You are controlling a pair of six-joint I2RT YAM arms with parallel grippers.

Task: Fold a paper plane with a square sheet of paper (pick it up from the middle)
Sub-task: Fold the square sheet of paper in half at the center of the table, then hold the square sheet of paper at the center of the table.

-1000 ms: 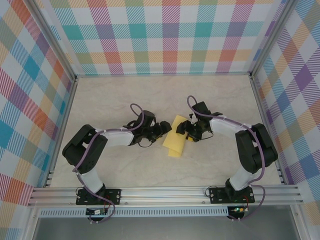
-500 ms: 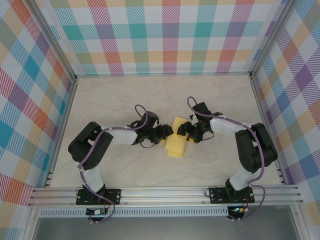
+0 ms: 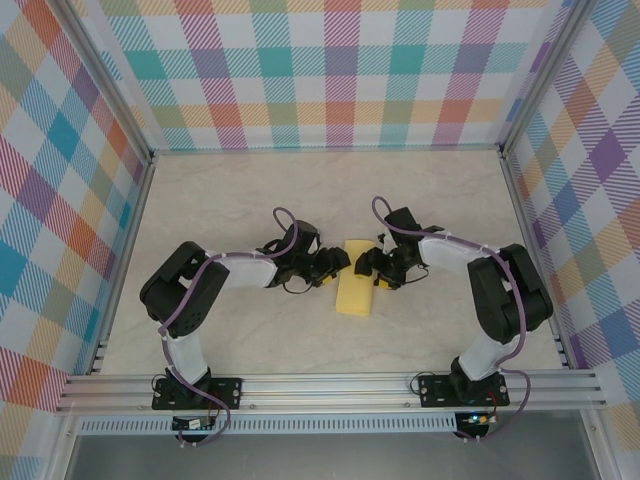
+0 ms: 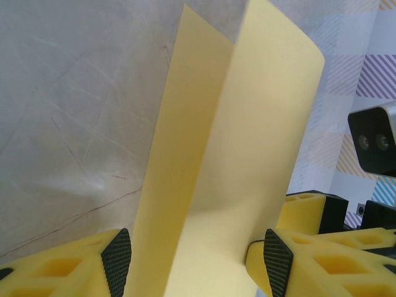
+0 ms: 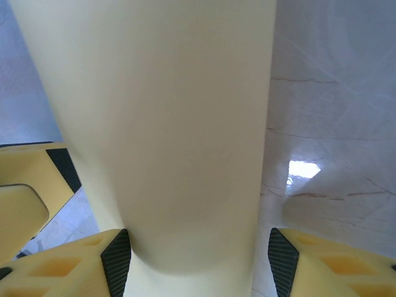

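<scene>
**The square sheet of paper (image 3: 355, 290) sits mid-table between your two claws**

Your sheet is yellow and already creased. From above, its near part lies flat on the marbled table (image 3: 240, 200), while its far end reaches up between the two fingertip sets. In the left wrist view you see it as two layers meeting at a sharp fold and standing up off the surface.

Your left gripper (image 3: 340, 266) comes in from the left with its jaws partly apart. The bowed paper lies between the black pads but stops short of the right-hand one, so you do not have it pinched.

Your right gripper (image 3: 364, 264) faces it from the other side, also partly open and straddling the curved sheet. One right-claw pad (image 5: 116, 263) is against the paper. A sliver of table shows before the opposite one (image 5: 279, 263), so there is no firm hold there.
</scene>
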